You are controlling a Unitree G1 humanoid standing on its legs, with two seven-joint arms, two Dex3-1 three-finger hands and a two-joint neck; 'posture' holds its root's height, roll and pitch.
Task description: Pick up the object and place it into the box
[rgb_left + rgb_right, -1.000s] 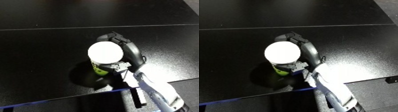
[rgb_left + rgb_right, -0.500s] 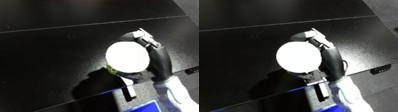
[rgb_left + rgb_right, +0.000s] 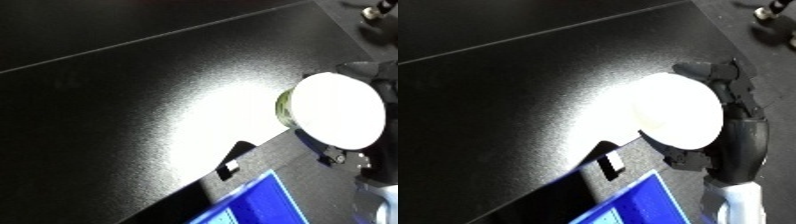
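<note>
One object matters to us here: a container with a broad white lid (image 3: 338,111) and a yellow-green body just showing under the lid's left edge, held up off the dark bench (image 3: 115,115) in our right hand (image 3: 740,135). We have the black fingers (image 3: 704,69) curled round it from the far side and the thumb part below it, so the hand is closed on the container, with the wide lid turned towards the camera and hiding most of the body. We judge that grasping the body beneath the lid lets the wider lid rest over the fingers, which would help keep it from slipping down during the carry. The container sits at the right of both views, above the bench's near edge and close to the blue bin (image 3: 642,202), whose corner shows at the bottom of the view; it is up and to the right of that corner, not yet over the opening as far as we can tell. A small slot (image 3: 229,167) in the bench edge lies to the left of the bin's corner. Our left hand is not visible. What remains, in our judgement, is to bring the container over the bin and let it go.
</note>
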